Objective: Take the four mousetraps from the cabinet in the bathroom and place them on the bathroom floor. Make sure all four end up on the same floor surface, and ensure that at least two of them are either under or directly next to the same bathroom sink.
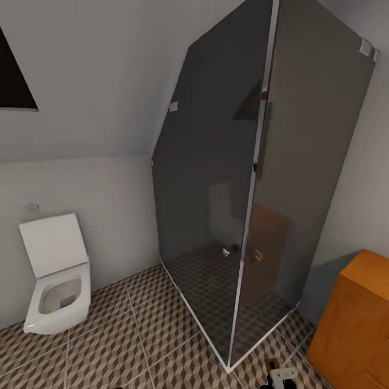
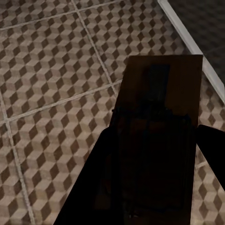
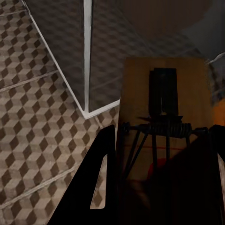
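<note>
Above the bathroom floor, the left gripper has its fingers closed on a mousetrap. The right gripper likewise grips a second mousetrap near the glass shower enclosure's corner. The cabinet stands beside the enclosure, the toilet well apart.

One flat brown wooden mousetrap with a dark spring lies lengthwise between the left jaws; another mousetrap, lighter, with coiled spring, sits between the right jaws, over cube-patterned tile floor.
</note>
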You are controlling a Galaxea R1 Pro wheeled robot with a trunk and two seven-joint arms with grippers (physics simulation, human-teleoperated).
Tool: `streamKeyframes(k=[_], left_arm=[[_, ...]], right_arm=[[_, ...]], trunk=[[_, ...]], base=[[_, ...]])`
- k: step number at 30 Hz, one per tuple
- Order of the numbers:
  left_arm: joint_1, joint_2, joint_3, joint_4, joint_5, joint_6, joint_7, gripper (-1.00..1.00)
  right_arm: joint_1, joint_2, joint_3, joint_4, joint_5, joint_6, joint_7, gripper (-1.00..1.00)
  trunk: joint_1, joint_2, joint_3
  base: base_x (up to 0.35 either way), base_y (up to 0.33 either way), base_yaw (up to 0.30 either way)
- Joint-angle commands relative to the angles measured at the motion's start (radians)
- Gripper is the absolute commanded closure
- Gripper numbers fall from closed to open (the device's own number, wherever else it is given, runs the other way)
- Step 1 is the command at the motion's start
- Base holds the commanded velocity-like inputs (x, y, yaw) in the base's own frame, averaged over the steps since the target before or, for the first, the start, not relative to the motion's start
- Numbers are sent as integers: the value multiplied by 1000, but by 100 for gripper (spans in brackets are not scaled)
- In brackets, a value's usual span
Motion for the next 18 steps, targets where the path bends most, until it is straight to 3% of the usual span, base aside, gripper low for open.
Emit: streamKeyframes(k=[1, 18], left_arm=[[-2, 0, 9, 5, -4, -6, -4, 100], [-2, -3, 9, 4, -3, -6, -4, 100]], right_arm=[[-1, 0, 9, 3, -9, -6, 2, 100], [-1, 0, 9, 3, -9, -6, 2, 100]], trunk=[[0, -1, 0], [0, -1, 0]], base=[[0, 0, 300], [0, 0, 300]])
